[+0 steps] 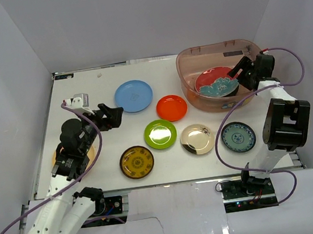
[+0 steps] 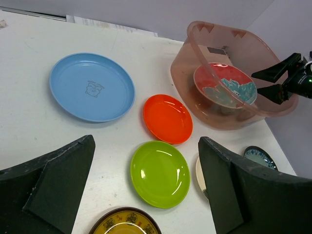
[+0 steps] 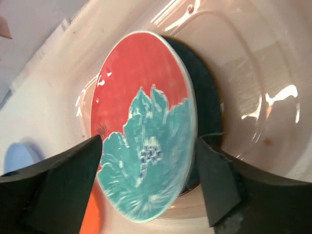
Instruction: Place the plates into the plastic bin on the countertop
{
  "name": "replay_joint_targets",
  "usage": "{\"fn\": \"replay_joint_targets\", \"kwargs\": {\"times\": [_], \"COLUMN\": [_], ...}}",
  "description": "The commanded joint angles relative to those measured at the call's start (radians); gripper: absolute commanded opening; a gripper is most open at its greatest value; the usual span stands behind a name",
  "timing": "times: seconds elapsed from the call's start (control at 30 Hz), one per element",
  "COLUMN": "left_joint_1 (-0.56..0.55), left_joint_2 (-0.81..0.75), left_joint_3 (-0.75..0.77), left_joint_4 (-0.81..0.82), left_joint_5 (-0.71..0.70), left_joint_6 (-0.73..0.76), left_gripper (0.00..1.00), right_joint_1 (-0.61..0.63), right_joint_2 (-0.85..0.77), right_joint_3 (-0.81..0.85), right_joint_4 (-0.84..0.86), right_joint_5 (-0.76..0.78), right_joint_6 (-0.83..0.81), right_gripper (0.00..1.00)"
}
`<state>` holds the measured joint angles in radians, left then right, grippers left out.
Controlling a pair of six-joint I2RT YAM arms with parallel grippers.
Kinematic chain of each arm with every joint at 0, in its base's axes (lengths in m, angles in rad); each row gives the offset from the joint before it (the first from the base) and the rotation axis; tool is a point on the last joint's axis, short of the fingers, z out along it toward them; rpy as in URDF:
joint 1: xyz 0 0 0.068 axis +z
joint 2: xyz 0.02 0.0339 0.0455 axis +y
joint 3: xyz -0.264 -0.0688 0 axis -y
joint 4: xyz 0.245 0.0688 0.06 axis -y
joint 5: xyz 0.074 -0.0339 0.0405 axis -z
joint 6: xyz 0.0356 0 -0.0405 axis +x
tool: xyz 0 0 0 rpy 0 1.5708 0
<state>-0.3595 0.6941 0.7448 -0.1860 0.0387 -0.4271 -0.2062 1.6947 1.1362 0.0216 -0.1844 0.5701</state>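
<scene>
Overhead view, layout: plastic bin (image 1: 189, 87) sits at the upper right of the surface (image 1: 84, 86), close to the white walls (image 1: 133, 17).

In the bin: red floral plate (image 3: 141, 87), tilted, resting on a dark plate (image 3: 208, 112) under it. No other plates can be made out in the bin.

Right gripper (image 3: 148, 141): reaches over the bin's right rim, fingers spread. In the right wrist view the two fingers (image 3: 58, 185) stand either side of the red floral plate's lower edge. Cannot tell whether either pad touches the rim, and no clamping is evident. The left wrist view shows the same fingers apart, at the right side of the bin.

Left gripper (image 2: 146, 141): fingers fully spread, holding nothing, above the surface at centre left of the overhead view.

Plates out on the surface, overhead view:
- light blue plate (image 1: 133, 96), upper centre, with a small motif in its middle.
- orange plate (image 1: 171, 108), just right of and below the blue one, near the bin's left wall, not touching it.
- green plate (image 1: 160, 133), centre, just below the orange.
- gold plate (image 1: 197, 139), right of the green, close beside it.
- teal patterned plate (image 1: 238, 136), lower right, beside the right arm's upright link.
- brown-yellow plate (image 1: 137, 161), lower centre, near the front edge.
- tan plate (image 1: 91, 155), lower left, mostly hidden under the left arm; only its edges show.

All plates on the surface lie flat and face up, and none overlap.
</scene>
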Motion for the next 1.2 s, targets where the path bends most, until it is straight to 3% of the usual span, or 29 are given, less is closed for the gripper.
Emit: {"fn": "replay_joint_targets", "kwargs": {"times": [0.0, 0.03, 0.1, 0.3, 0.4, 0.43, 0.6, 0.73, 0.83, 1.0, 1.07, 1.17], "left_joint_1": [-0.006, -0.004, -0.006, -0.004, -0.002, -0.002, -0.002, -0.002, -0.002, -0.004, -0.004, -0.004], "left_joint_2": [0.002, 0.005, 0.008, 0.008, 0.008, 0.007, -0.022, -0.05, -0.068, -0.084, -0.087, -0.09], "left_joint_3": [-0.01, -0.007, -0.009, -0.005, 0.004, 0.014, 0.08, 0.149, 0.191, 0.235, 0.237, 0.237], "left_joint_4": [0.02, 0.02, 0.02, 0.019, 0.022, 0.025, 0.023, 0.003, -0.009, -0.02, -0.021, -0.026], "left_joint_5": [0.016, 0.018, 0.017, 0.003, -0.008, -0.016, -0.078, -0.158, -0.184, -0.22, -0.221, -0.214], "left_joint_6": [0.004, 0.002, 0.004, 0.005, -0.01, -0.018, -0.07, -0.079, -0.082, -0.081, -0.079, -0.079], "left_gripper": [0.98, 0.98, 0.98, 0.98, 0.98, 0.98, 0.98, 0.98, 0.98, 0.98, 0.98, 0.98], "right_joint_1": [0.007, 0.01, 0.017, 0.082, 0.255, 0.386, 0.778, 1.067, 1.181, 1.3, 1.346, 1.383], "right_joint_2": [-0.038, -0.04, -0.044, -0.134, -0.23, -0.249, -0.178, 0.093, 0.259, 0.486, 0.598, 0.723], "right_joint_3": [0.073, 0.082, 0.108, 0.09, 0.004, -0.013, -0.096, 0.11, 0.277, 0.581, 0.754, 0.885], "right_joint_4": [0.006, -0.017, -0.052, -0.066, 0.035, 0.05, 0.265, 0.278, 0.258, 0.111, -0.007, -0.124], "right_joint_5": [0.071, 0.1, 0.123, 0.18, 0.158, 0.154, 0.132, 0.134, 0.12, 0.152, 0.177, 0.226], "right_joint_6": [-0.064, -0.078, -0.116, -0.156, -0.173, -0.174, -0.055, -0.025, -0.035, -0.133, -0.195, -0.229], "right_gripper": [0.84, 0.93, 0.98, 0.98, 0.89, 0.86, 0.63, 0.56, 0.57, 0.81, 0.85, 0.9]}}
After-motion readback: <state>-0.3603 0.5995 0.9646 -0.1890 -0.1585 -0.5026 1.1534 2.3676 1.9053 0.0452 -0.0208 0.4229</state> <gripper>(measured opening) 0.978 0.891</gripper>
